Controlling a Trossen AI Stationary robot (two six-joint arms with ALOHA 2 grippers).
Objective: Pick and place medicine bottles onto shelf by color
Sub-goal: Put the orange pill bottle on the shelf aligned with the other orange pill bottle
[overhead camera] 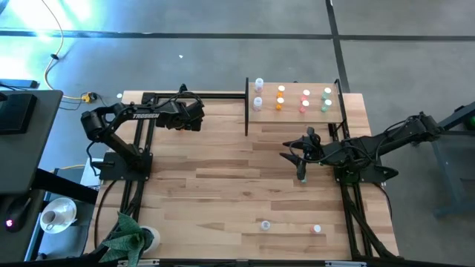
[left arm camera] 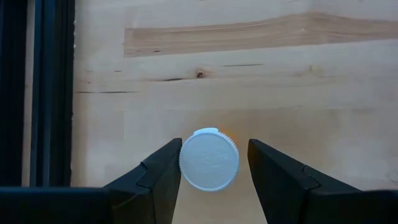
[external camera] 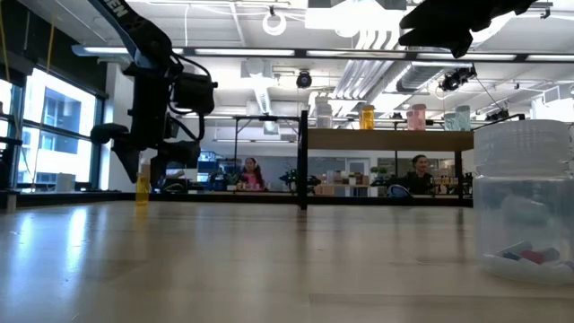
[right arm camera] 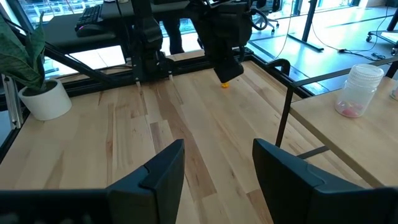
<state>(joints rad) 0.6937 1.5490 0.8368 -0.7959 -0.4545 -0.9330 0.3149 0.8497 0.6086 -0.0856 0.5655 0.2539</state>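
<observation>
White-capped medicine bottles (overhead camera: 266, 224) stand unsorted at the bench's (overhead camera: 223, 193) near edge. Mid-bench on the right, the right hand (right arm camera: 216, 163) hangs open and empty, seemingly waiting. Farther left, the left hand (left arm camera: 211, 167) brackets an orange bottle with a white ribbed cap (left arm camera: 209, 159), fingers part-open and apparently not yet clamped. Beyond, the pale-wood shelf (overhead camera: 293, 119) carries bottles paired by colour.

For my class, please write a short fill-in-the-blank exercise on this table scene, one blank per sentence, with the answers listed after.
1. The left gripper has its fingers on either side of an orange bottle with a ____ cap.
2. The right gripper holds ____.
3. The shelf carries ____ bottles.
4. Near the table's front edge stand ____ more bottles.

Answers: white; nothing; eight; two
</observation>
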